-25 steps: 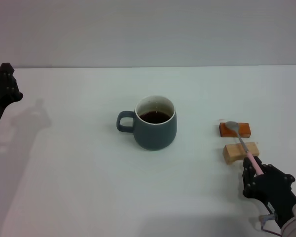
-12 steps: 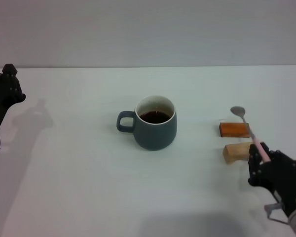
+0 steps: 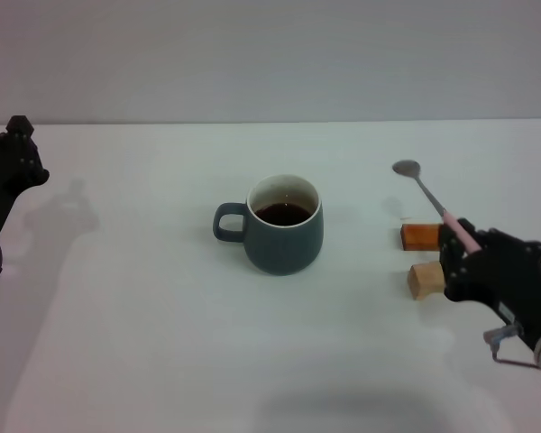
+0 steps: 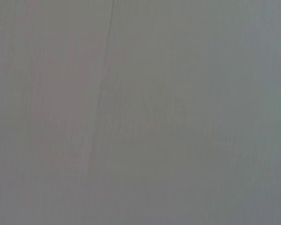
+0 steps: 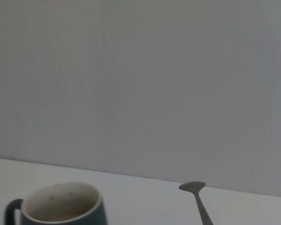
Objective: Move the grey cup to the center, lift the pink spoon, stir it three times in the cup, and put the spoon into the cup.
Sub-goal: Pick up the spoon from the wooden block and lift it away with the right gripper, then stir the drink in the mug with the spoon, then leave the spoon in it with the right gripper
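The grey cup [image 3: 284, 225] stands upright at the middle of the table, handle toward my left, dark liquid inside. It also shows in the right wrist view [image 5: 61, 206]. My right gripper [image 3: 462, 248] is shut on the pink handle of the pink spoon [image 3: 426, 194] and holds it in the air right of the cup, silver bowl pointing up and away. The spoon's bowl shows in the right wrist view [image 5: 193, 187]. My left gripper [image 3: 13, 162] is raised at the far left edge, away from the cup.
An orange wooden block [image 3: 418, 236] and a pale wooden block [image 3: 424, 280] lie on the white table [image 3: 144, 307] right of the cup, just under and beside my right hand. The left wrist view shows only a blank grey surface.
My right gripper has lifted the spoon off the two blocks and carried it up and slightly toward the cup. The left arm has barely moved.
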Available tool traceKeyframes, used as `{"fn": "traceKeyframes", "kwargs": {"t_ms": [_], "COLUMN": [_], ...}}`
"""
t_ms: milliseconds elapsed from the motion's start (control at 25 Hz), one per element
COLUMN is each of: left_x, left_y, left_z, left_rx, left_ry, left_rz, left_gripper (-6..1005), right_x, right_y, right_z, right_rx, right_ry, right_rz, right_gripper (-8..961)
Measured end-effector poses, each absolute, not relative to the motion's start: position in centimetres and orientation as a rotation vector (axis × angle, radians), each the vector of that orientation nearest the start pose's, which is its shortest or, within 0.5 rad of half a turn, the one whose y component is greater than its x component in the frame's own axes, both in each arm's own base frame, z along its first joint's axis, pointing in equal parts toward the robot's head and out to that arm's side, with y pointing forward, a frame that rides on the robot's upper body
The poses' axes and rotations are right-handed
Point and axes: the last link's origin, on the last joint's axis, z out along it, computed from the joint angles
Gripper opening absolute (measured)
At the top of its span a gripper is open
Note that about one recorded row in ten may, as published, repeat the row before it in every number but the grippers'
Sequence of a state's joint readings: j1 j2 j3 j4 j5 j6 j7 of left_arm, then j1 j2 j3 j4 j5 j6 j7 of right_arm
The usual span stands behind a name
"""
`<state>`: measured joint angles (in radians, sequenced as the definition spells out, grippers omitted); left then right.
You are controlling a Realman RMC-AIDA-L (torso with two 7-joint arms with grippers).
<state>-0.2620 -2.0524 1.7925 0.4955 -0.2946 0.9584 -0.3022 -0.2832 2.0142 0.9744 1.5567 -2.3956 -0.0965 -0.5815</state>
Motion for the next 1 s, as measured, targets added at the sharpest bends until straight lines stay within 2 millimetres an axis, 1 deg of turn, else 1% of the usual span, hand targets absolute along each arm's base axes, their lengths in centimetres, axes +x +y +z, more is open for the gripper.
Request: {"fn": "traceKeyframes", "kwargs": {"t_ms": [120,360,400,440,520,560,600,640,680,760,800,920,960,1000], "left_x": [-32.3,-32.2,-32.2,-32.1,-32.1,-32.1,-32.0,-32.0,-31.9,-31.9,-31.9,-31.9,-31.9,-31.9], "left_y": [33.5,34.0,34.0,34.1,34.1,34.2,34.2,34.3,34.3,34.5,34.5,34.5,34.5,34.5], "left_z": [1.1,1.0,1.0,1.0,1.0,1.0,1.0,1.0,1.0,1.0,1.0,1.0,1.0,1.0], "left_rx": [-1.548,-1.554,-1.555,-1.556,-1.557,-1.557,-1.558,-1.558,-1.558,-1.558,-1.558,-1.558,-1.556,-1.556], "left_ry": [-0.644,-0.64,-0.639,-0.639,-0.639,-0.638,-0.637,-0.636,-0.636,-0.636,-0.636,-0.636,-0.636,-0.636], "left_rz": [-0.808,-0.805,-0.805,-0.804,-0.803,-0.804,-0.805,-0.807,-0.808,-0.807,-0.807,-0.807,-0.807,-0.807], "left_gripper": [-2,-2,-2,-2,-2,-2,-2,-2,-2,-2,-2,-2,-2,-2], "right_x": [21.0,18.1,18.1,17.6,16.7,15.8,15.8,15.0,15.0,14.0,14.0,13.2,12.6,12.6], "right_y": [25.1,26.5,26.5,26.7,27.0,27.3,27.3,27.6,27.6,28.2,28.2,28.9,29.5,29.5], "right_z": [-3.1,-0.8,-0.8,-0.5,0.0,0.5,0.5,0.9,0.9,1.4,1.4,1.9,2.2,2.2], "right_rx": [-1.978,-2.066,-2.066,-2.082,-2.112,-2.149,-2.149,-2.186,-2.186,-2.232,-2.232,-2.276,-2.31,-2.31], "right_ry": [0.639,0.563,0.563,0.556,0.54,0.52,0.52,0.504,0.504,0.492,0.492,0.504,0.53,0.53], "right_rz": [0.425,0.359,0.359,0.353,0.343,0.328,0.328,0.311,0.311,0.294,0.294,0.282,0.275,0.275], "right_gripper": [145,145,146,146,146,146,146,146,146,145,145,145,145,146]}}
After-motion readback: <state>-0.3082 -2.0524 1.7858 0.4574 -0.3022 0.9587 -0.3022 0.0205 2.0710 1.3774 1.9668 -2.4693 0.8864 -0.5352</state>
